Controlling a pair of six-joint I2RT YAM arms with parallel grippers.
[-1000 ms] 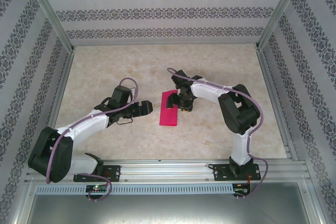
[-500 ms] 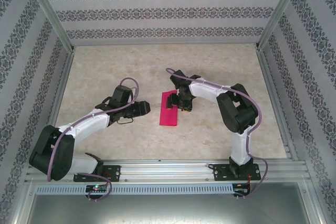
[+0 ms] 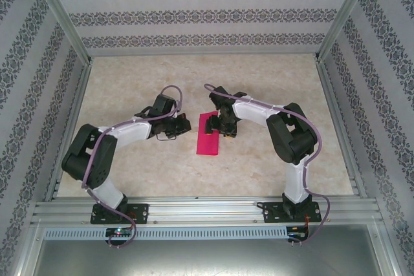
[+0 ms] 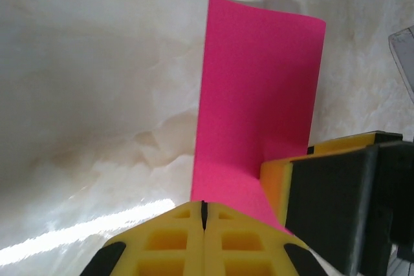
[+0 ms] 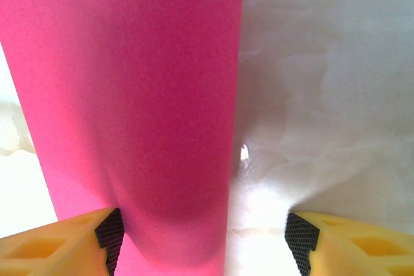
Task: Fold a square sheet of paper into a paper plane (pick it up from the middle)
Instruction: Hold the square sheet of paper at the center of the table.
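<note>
The magenta sheet of paper lies on the table as a narrow folded rectangle, not a dart. In the left wrist view the paper stretches away from my left gripper. Its yellow fingers are pressed together, tips at the paper's near edge, with nothing seen between them. My left gripper sits just left of the strip. My right gripper hangs over the strip's far right part. It stands open across the long edge of the paper. Its left finger is over the paper and its right finger over bare table.
The marble-patterned table is boxed in by patterned walls and aluminium posts. A metal rail runs along the near edge. In the left wrist view the right gripper's yellow and black finger is close on the right.
The left arm has swung its elbow up and inward, bringing its gripper a little farther and rightward, closer to the paper. The right arm and the paper have hardly moved.
</note>
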